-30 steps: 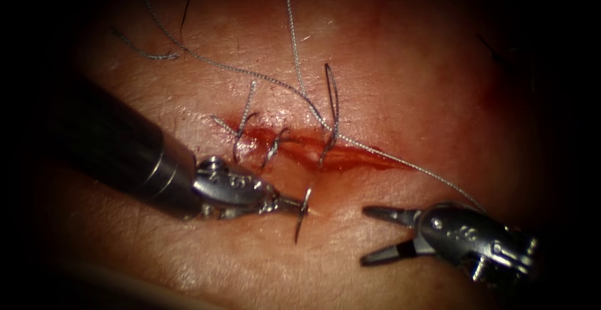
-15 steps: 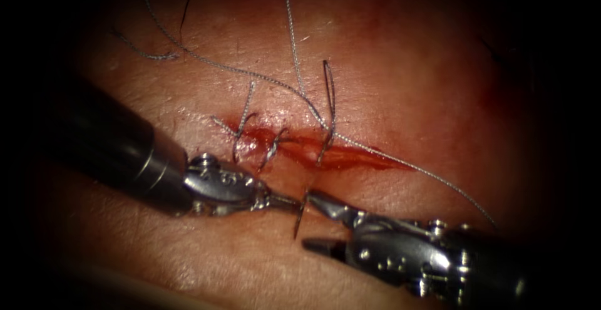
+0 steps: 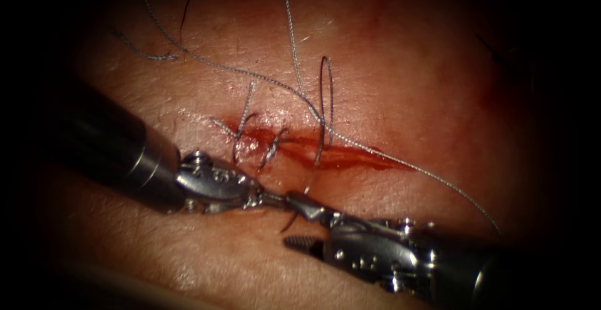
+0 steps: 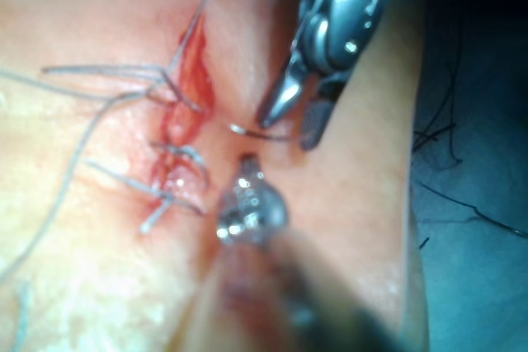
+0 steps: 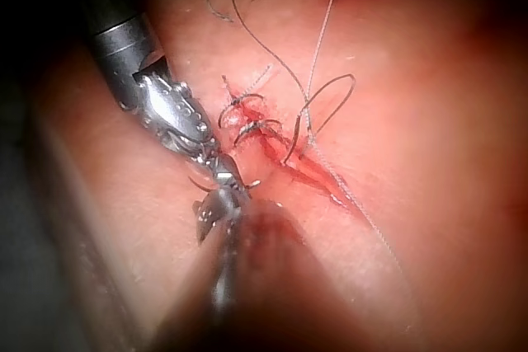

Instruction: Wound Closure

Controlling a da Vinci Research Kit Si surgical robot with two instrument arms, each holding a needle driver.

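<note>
Pale pink pork-belly tissue [image 3: 400, 84] carries a red horizontal cut [image 3: 325, 153] with red fluid, two dark stitches on its left part and long grey braided thread [image 3: 294, 41] looping above. My steel left tool [image 3: 278, 200] is clamped on the thin curved steel needle [image 3: 294, 217] mid-curve, just below the cut. My steel right tool [image 3: 294, 219] has jaws apart, straddling the needle beside my left tip.

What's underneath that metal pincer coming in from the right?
Under the right tool lies the curved needle, held by the left tool, on bare tissue below the cut. The upper jaw covers the needle's middle.
</note>
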